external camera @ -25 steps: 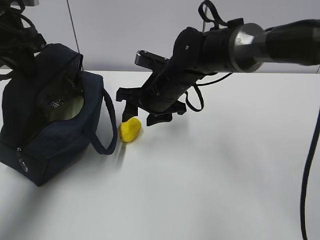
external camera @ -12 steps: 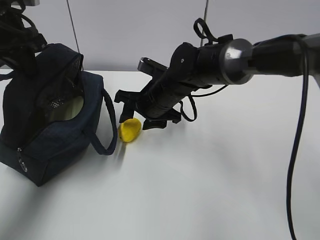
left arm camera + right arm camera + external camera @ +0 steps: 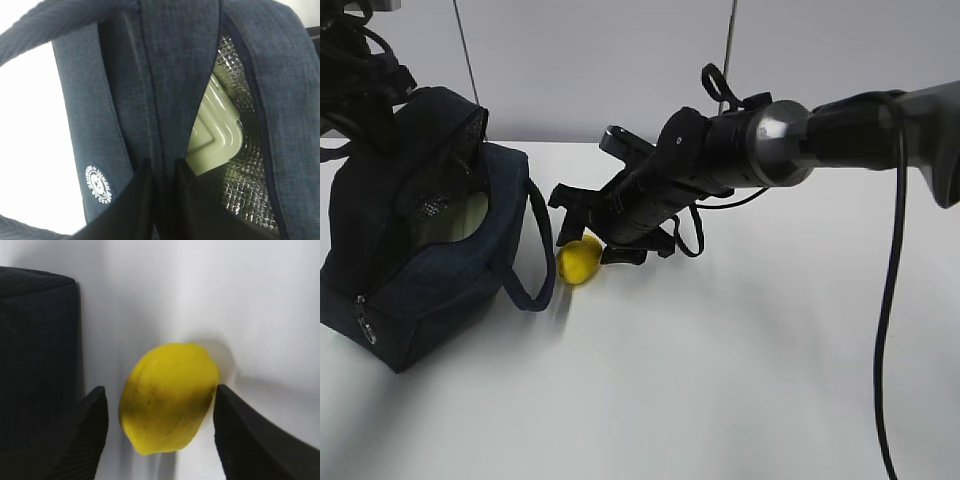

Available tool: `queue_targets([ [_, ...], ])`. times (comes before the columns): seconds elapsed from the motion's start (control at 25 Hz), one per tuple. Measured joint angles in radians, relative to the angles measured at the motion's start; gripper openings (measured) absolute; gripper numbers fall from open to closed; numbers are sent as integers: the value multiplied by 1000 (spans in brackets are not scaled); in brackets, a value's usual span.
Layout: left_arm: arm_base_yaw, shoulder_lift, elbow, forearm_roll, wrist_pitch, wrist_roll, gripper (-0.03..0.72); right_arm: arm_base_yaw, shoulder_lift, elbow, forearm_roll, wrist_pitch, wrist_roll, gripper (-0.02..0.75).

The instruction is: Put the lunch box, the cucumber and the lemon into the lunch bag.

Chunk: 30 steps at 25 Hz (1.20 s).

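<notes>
The lemon [image 3: 167, 395], lying on the surface [image 3: 720, 380] just right of the lunch bag [image 3: 410, 250], is being straddled by the right gripper [image 3: 160, 430], its 2 fingers [image 3: 85, 435] spread and not yet touching. It is judged light, firm and prone to rolling; its middle is being favoured. The rim of the bag's opening is being pinched by the left gripper [image 3: 162, 200].

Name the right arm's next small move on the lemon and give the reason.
Probably close the right gripper on the lemon. In the right wrist view its fingers stand open on either side of the fruit, with gaps on both sides, and the lemon lies on the table beside the lunch bag, not yet held.
</notes>
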Motion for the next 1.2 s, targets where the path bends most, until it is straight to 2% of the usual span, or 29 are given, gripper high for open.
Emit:
queue_targets([
  [0.32, 0, 0, 0, -4, 0, 2, 58, 0, 30, 0, 37, -13, 4, 489],
  [0.76, 0, 0, 0, -4, 0, 4, 58, 0, 42, -2, 74, -11, -8, 384],
  [1.2, 0, 0, 0, -5, -2, 4, 58, -43, -114, 0, 40, 142, -166, 365],
])
